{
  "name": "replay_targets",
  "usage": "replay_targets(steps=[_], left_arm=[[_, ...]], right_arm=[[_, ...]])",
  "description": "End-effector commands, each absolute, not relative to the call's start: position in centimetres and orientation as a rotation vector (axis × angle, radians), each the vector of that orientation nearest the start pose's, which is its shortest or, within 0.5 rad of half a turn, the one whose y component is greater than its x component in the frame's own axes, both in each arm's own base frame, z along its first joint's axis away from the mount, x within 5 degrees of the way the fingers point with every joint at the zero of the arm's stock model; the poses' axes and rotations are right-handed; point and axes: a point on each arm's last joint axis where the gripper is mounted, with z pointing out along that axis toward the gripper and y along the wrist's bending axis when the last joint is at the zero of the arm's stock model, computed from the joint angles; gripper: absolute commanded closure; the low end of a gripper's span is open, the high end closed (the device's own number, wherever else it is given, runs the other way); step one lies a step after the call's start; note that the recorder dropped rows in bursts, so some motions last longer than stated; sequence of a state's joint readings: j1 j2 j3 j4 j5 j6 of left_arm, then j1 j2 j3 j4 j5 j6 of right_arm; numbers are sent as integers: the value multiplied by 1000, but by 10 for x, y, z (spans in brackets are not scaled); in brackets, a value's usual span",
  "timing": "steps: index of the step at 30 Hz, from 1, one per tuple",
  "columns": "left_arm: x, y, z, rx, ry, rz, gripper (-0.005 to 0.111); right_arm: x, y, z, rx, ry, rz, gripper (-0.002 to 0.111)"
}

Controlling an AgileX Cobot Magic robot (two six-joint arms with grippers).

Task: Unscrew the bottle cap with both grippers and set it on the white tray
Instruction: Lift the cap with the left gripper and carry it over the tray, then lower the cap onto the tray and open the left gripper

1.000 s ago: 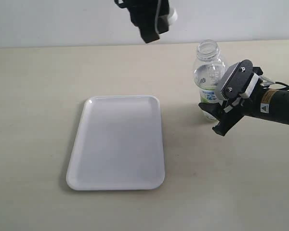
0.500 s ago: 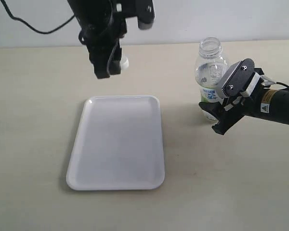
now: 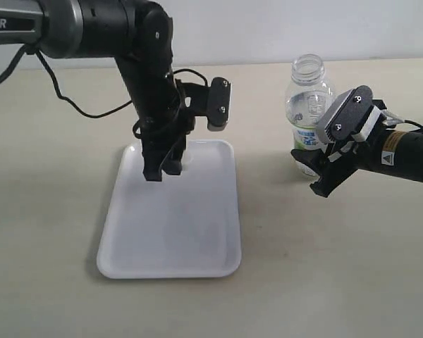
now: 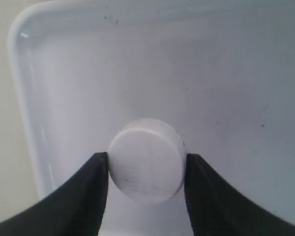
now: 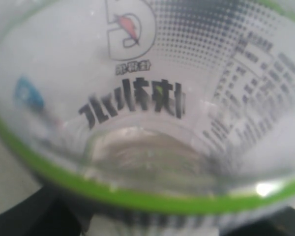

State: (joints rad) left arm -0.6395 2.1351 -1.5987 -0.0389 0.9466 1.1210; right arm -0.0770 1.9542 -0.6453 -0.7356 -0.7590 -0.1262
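The small round white plastic screw cap [image 4: 146, 160], judged light, stiff and slippery, is pinched across its side by the black left gripper [image 3: 162, 167] low over the flat white tray [image 3: 197, 239], while the uncapped clear labelled bottle [image 3: 307, 105] is clamped low by the right gripper [image 3: 316, 172].

Reaches in from ten o'clock with the left arm [image 3: 99, 28], dark with a grey band, then bends steeply down at the wrist. Points the left gripper [image 3: 162, 169] toward six o'clock, black fingers pressed against opposite sides of the bottle cap [image 4: 145, 164]. Stretches in low and nearly level from three o'clock with the right arm [image 3: 409, 158]. Aims the right gripper [image 3: 311, 172] toward nine o'clock, grey-white block [image 3: 345, 116] uppermost, fingers closed around the lower part of the bottle [image 3: 307, 98].
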Motion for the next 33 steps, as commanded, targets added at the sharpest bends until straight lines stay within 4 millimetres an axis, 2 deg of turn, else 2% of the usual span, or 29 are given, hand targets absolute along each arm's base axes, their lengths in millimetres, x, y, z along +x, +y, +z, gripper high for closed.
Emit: replay_targets(steps=[1, 9, 21, 23, 30, 33], left_arm=[[342, -262, 146, -2556, -2146, 33, 107], [334, -256, 124, -2598, -2117, 22, 107], [332, -256, 122, -2581, -2142, 62, 105], [330, -256, 121, -2576, -2126, 69, 98], [329, -256, 121, -2554, -2138, 86, 53], [329, -256, 121, -2547, -2149, 90, 42]], right_arm=[[317, 17, 101, -888, 1873, 53, 108], [317, 17, 101, -888, 1873, 53, 108], [317, 17, 101, -888, 1873, 53, 108], [317, 17, 101, -888, 1873, 53, 108], [317, 17, 101, -888, 1873, 53, 108], [317, 17, 101, -888, 1873, 53, 108]])
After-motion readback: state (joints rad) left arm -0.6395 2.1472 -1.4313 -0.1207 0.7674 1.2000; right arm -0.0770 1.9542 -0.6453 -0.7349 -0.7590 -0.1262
